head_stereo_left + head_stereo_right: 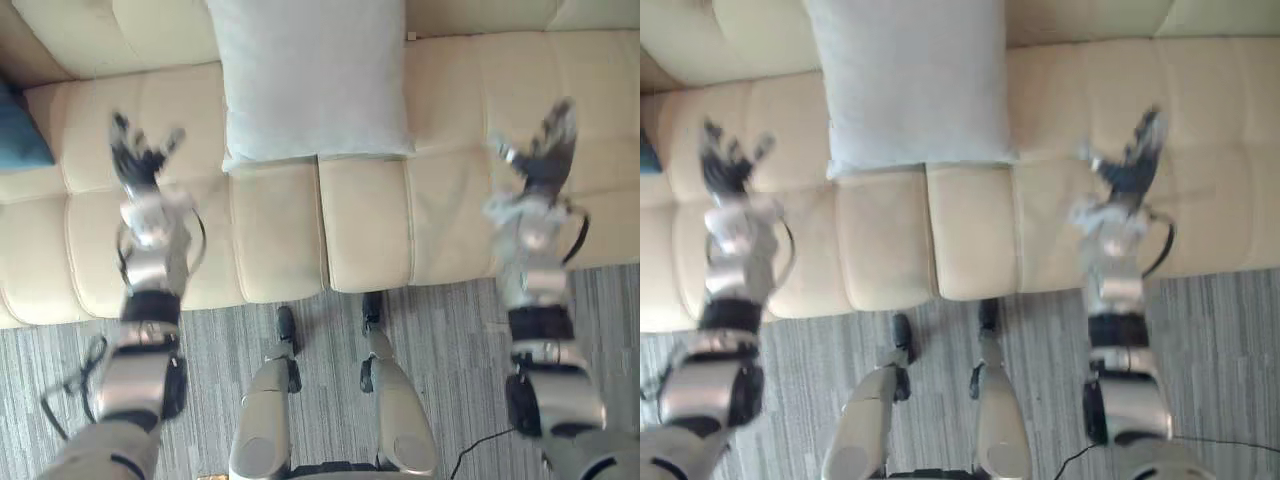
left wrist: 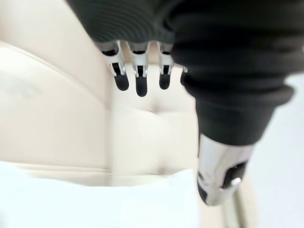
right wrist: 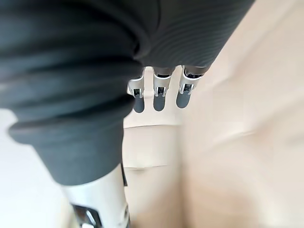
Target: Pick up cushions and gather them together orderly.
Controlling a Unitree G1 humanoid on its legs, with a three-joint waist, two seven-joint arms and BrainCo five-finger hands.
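At the far left edge of the sofa (image 1: 370, 230), a blue cushion (image 1: 20, 135) is partly visible. Near it, the left hand (image 1: 137, 163) hovers above the left seat; its fingers are spread and released, holding nothing. In the middle, a white cushion (image 1: 310, 80) stands on the seat and leans on the backrest, apart from both hands. The right hand (image 1: 545, 158) hovers above the right seat, its fingers also straight and empty. In front of the sofa is a grey striped floor (image 1: 450, 330).

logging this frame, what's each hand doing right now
Left hand: open, holding nothing, left of the white cushion.
Right hand: open, holding nothing, right of it.
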